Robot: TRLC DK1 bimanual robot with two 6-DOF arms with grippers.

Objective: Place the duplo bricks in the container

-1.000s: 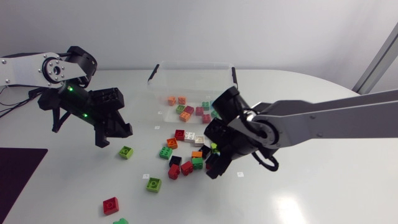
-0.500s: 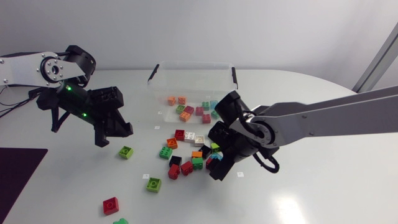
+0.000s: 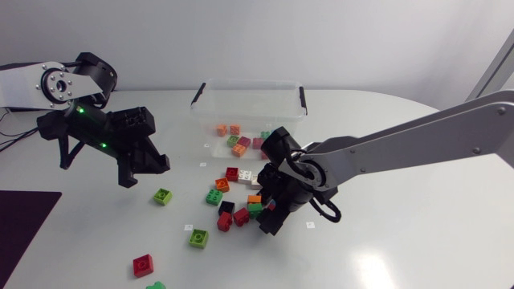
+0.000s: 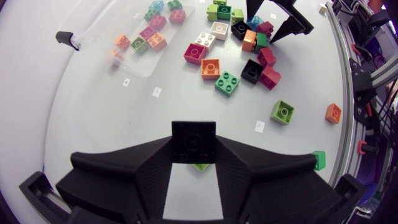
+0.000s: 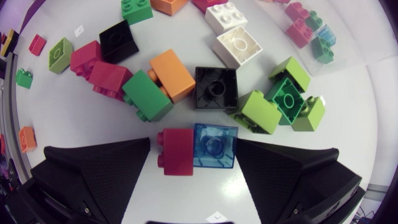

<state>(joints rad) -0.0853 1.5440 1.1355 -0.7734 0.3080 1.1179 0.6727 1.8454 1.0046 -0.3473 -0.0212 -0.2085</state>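
A white desk [image 3: 401, 241] is crossed from the right by the long silver-grey right arm [image 3: 418, 140], while the left arm [image 3: 48, 84] is folded over the far left side. A clear container [image 3: 249, 100] with black clips is set at the far middle of the desk, and a few stored bricks [image 3: 241, 143] in orange, green, red and teal are seen on its floor. Just near of it, a cluster of loose bricks [image 3: 233, 197] in red, white, orange, green and black is spread over the middle of the desk. The right gripper [image 5: 194, 146] is lowered into the right side of this cluster. Its fingers are spread wide, and a red brick [image 5: 177, 151] and a translucent blue brick [image 5: 216, 145] lie side by side between them, with a sliver of desk showing beside the red one. The left gripper [image 4: 194, 149] is held above the desk, left of the cluster. Its fingers are drawn in narrow on a black brick [image 4: 194, 140], which is gripped from both sides. A lime brick [image 3: 163, 195] lies on the desk just near of this gripper. Another lime brick [image 3: 198, 238] and a lone red brick [image 3: 143, 265] lie farther toward the near left, well apart from the cluster.
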